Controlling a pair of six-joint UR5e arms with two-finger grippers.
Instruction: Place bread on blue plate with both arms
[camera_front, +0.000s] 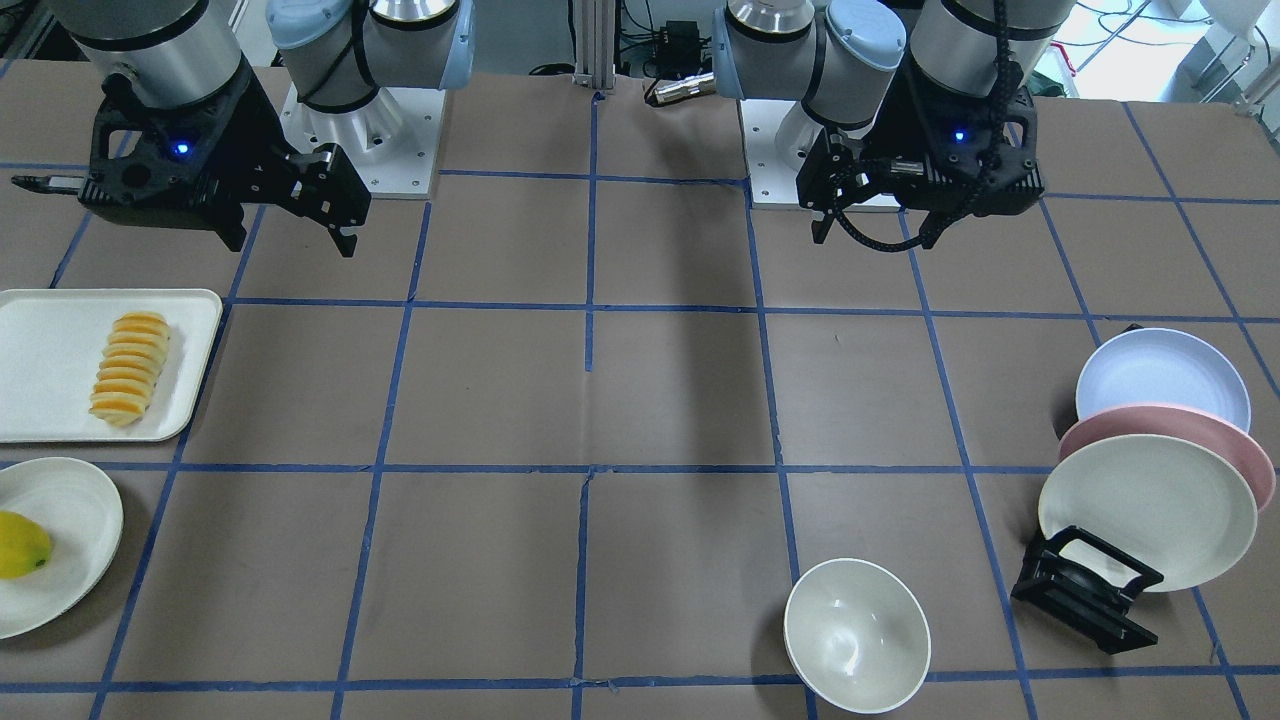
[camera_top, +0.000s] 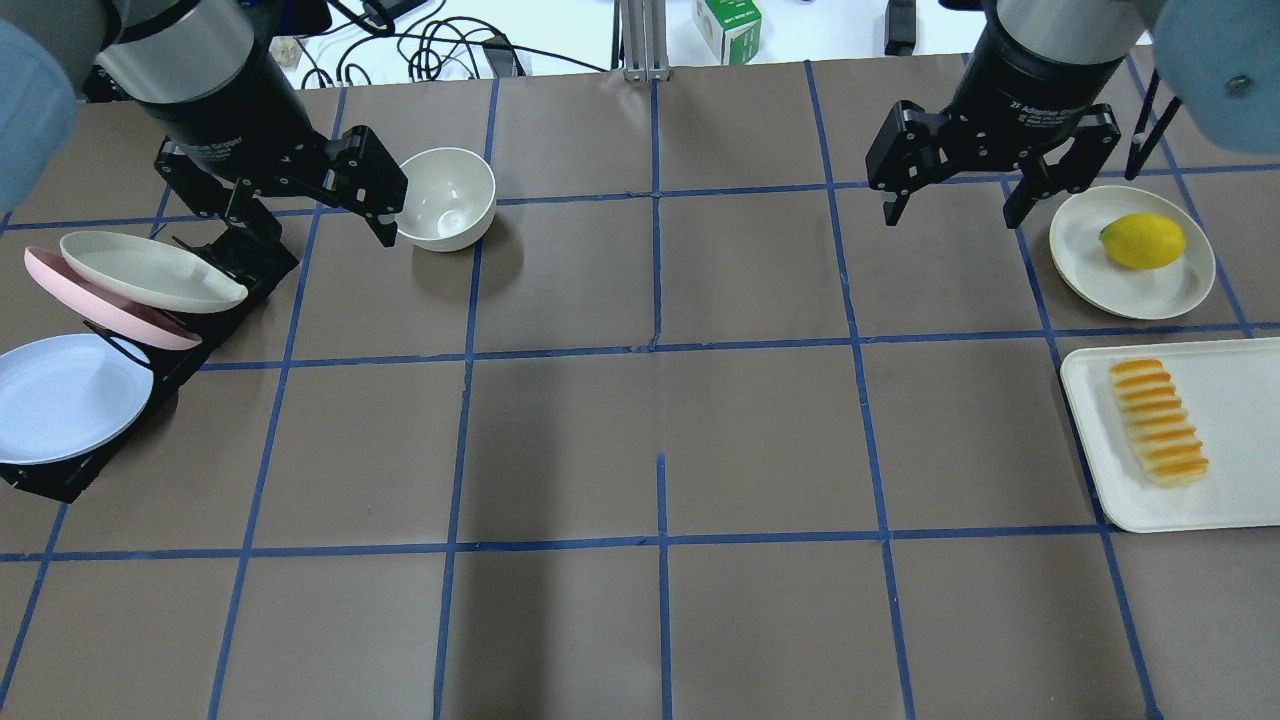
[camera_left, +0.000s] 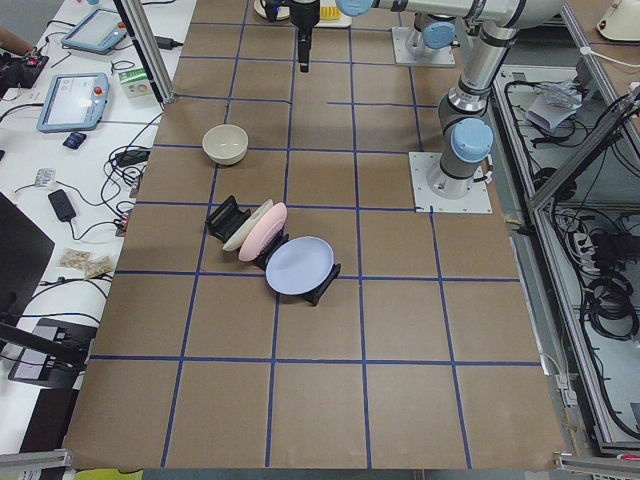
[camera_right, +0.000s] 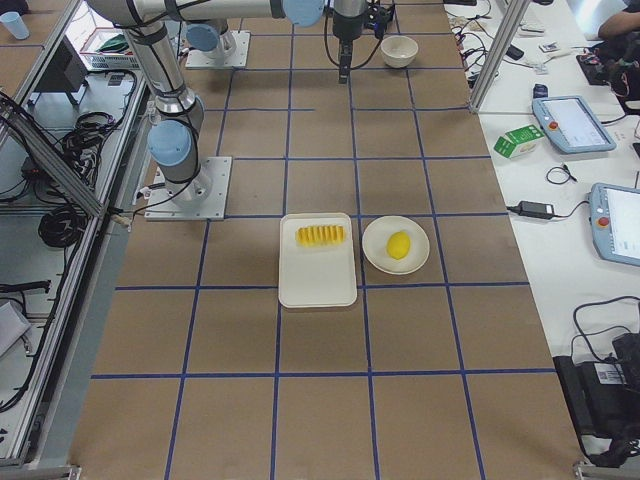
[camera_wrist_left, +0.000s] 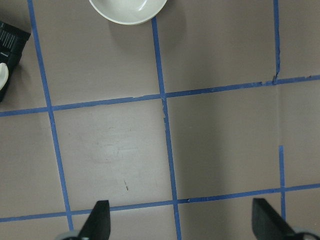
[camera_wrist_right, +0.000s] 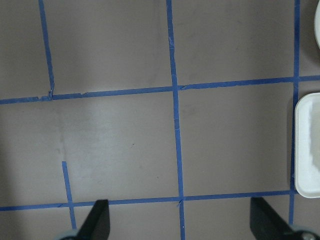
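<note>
Bread, a small ridged orange-golden loaf (camera_top: 1158, 422), lies on a white rectangular tray (camera_top: 1240, 440): likely light, soft, apt to part between slices, so pinch across its middle. Round pale blue plate (camera_top: 60, 400) leans in a black rack (camera_top: 60, 480), well apart. Left gripper (camera_wrist_left: 182, 222) and right gripper (camera_top: 952, 215) hang spread over the blue-taped brown table (camera_top: 560, 450); cables (camera_top: 440, 45) beyond.

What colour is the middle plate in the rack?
The middle plate is pink, clearest in the front-facing view.

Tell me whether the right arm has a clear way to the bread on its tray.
Probably yes. The right gripper hangs open and empty, the bread lies uncovered on the white tray on that arm's side, and nothing stands between them.
</note>
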